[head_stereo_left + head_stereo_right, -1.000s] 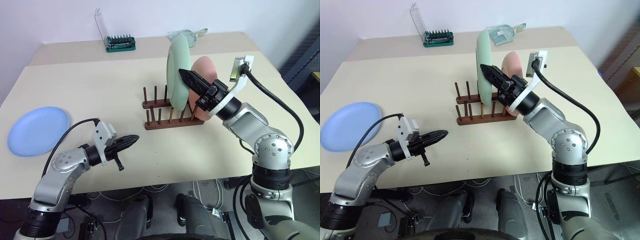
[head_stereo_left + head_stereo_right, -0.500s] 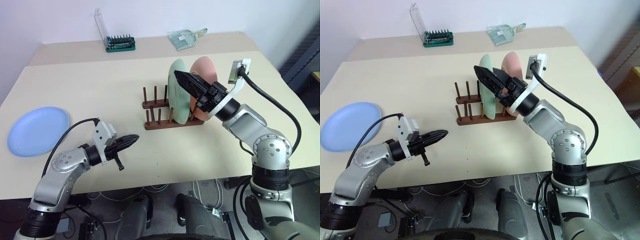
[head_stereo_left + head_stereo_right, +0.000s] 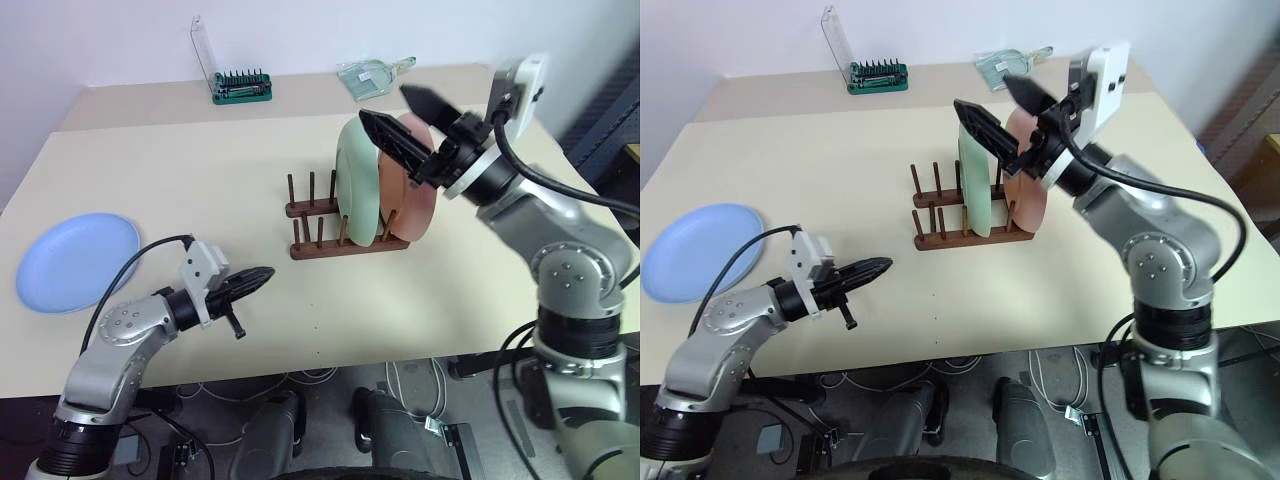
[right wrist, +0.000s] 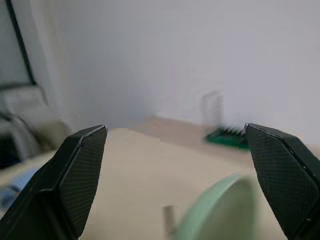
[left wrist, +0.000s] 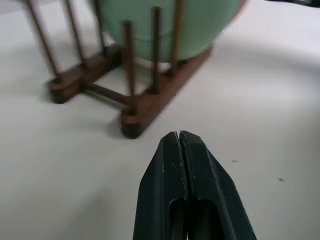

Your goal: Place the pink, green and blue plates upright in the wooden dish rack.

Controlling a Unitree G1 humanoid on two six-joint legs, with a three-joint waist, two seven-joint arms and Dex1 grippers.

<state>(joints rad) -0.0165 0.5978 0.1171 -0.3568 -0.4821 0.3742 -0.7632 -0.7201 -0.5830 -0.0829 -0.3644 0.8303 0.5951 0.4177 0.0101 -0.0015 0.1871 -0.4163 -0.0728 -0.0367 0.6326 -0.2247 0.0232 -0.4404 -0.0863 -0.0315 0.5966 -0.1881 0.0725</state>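
- Hovering just above the green plate (image 3: 360,182), the right gripper (image 3: 400,115) is spread wide, empty.
- Left gripper (image 3: 262,276) is clenched, empty.
- Wooden dish rack (image 3: 345,240) holds green and pink plate (image 3: 408,190) upright.
- Blue plate (image 3: 76,261) lies flat, well apart.

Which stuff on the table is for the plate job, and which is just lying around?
For the job:
- wooden dish rack
- green plate, upright in the rack
- pink plate, upright in the rack
- blue plate, flat on the table

Just lying about:
- green-based tool holder
- clear packet at the back
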